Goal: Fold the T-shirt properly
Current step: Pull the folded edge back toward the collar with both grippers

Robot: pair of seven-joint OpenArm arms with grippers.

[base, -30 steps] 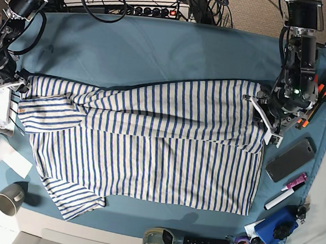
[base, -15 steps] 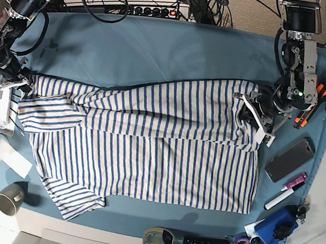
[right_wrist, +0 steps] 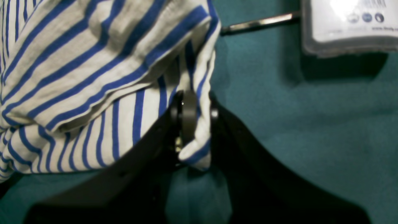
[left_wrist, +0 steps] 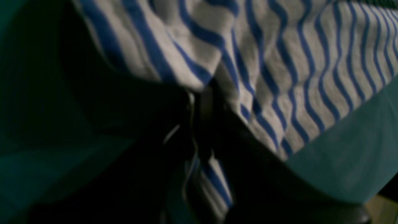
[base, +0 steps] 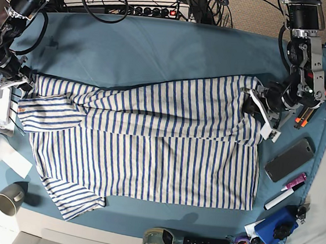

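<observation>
The T-shirt lies spread across the middle of the base view on the teal tablecloth, its top strip already doubled over along the length. The left gripper, at the right of that frame, is clamped on the hem corner; in its wrist view the striped cloth runs down between the dark, closed fingers. The right gripper pinches the shoulder edge at the far left of the base view, a tuck of fabric showing between its closed tips. To do this fold well, I judge both arms should lift together and evenly, keeping the cloth taut between them, then carry the edge toward the bottom of the frame so stripes line up and no wrinkle is trapped
</observation>
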